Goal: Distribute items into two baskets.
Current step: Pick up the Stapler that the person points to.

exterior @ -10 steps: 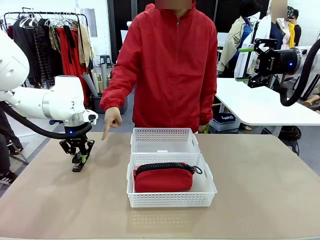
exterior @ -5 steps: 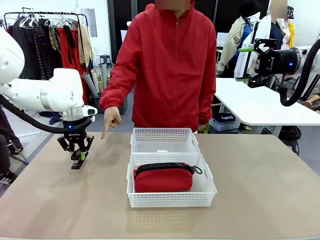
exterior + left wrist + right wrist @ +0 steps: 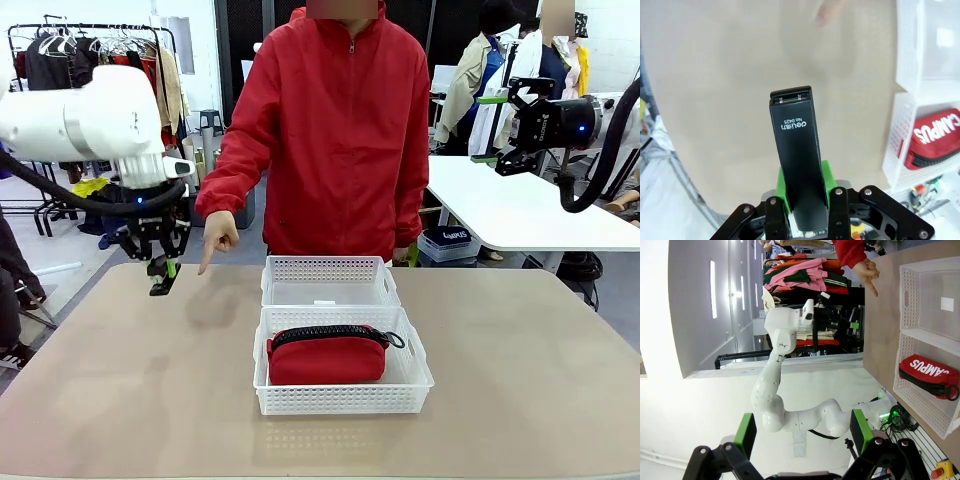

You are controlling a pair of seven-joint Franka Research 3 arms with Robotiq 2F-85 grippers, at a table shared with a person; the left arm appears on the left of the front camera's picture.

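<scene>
Front view: my left gripper (image 3: 164, 268) hangs raised over the far left part of the table (image 3: 120, 400), close to its far edge, fingers pointing down and clamped on the small black stapler (image 3: 161, 284), which sticks out below the green pads and is clear of the tabletop. Just to its right a person's hand (image 3: 220, 238) points a finger down at the table, standing between my gripper and the smaller basket (image 3: 330, 262). That basket sits at the far middle, touching the larger basket (image 3: 345, 400) in front of it; the red pouch (image 3: 327, 357) lies inside the larger one, along its length. Bare tabletop runs wide on the left of both baskets and along the near edge. In the left wrist view the stapler (image 3: 797, 165) rises upright between my pads (image 3: 781, 187), with the baskets' lattice walls off to the right. My right gripper (image 3: 490, 128) is high at the right, well apart from the table, jaws spread wide with nothing between them.
</scene>
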